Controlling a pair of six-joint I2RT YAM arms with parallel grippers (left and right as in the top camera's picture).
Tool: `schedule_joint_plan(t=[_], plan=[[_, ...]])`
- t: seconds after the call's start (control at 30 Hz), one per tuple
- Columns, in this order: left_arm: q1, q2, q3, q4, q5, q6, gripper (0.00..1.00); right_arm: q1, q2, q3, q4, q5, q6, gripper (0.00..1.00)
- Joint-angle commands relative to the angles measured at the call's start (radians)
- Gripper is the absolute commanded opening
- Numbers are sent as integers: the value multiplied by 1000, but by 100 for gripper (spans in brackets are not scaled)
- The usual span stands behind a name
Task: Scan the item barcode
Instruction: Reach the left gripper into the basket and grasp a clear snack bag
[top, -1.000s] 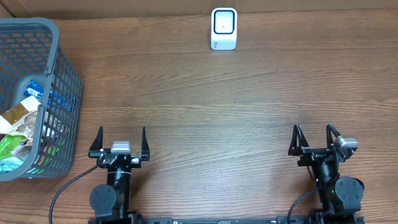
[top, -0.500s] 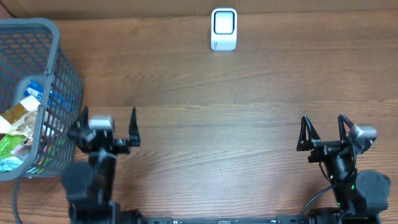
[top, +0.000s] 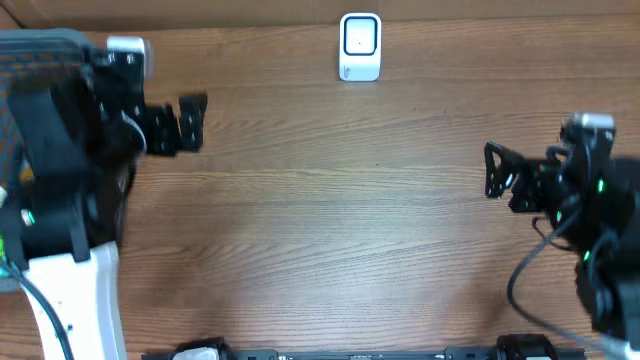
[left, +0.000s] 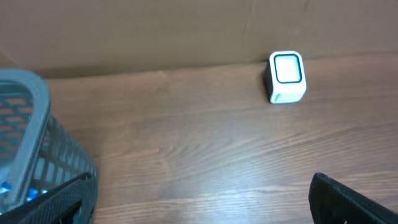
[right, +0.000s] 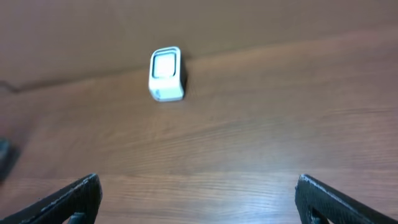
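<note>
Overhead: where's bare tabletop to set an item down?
Widest bare patch: the centre, in front of the scanner, between the left arm and right arm. Also bare either side of the scanner along the back. Crowded: left edge, basket under the left arm.

Wood-grain table (top: 330, 200), glossy plastic scanner (top: 360, 46)

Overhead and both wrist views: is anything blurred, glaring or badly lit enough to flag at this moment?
Overhead: the left arm is smeared by motion blur over the basket and the right arm is soft, but the scanner is crisp. Left wrist: fairly sharp, even light, no glare. Right wrist: the table is blurred, with the scanner's edges soft but the fingers sharp.
</note>
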Motion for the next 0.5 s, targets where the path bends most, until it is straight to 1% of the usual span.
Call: schedule_joint_plan(t=[0.0,0.07,0.1,0.2,0.23,0.27,0.3,0.37,0.47], plan=[[-6,108,108,-26,-82,-11,100,3,112,150,-59,-60,-8,100],[-6,143,108,-23,-37,-107,100,4,149,162,-55,-83,0,100],[-7,157,108,-14,17,-126,100,4,162,162,-53,-111,0,100],[-5,179,110,7,130,-84,100,4,189,162,-69,-142,-1,100],[7,183,122,16,129,-86,100,4,202,162,-82,-142,-1,100],[37,189,159,10,101,-124,100,4,211,162,-93,-142,-1,100],[94,197,219,-7,49,-190,100,4,217,162,-101,-138,-2,100],[167,203,274,-27,-6,-274,100,4,220,162,-106,-137,-5,100],[318,211,340,-63,-72,-399,95,4,221,162,-108,-137,-5,100]])
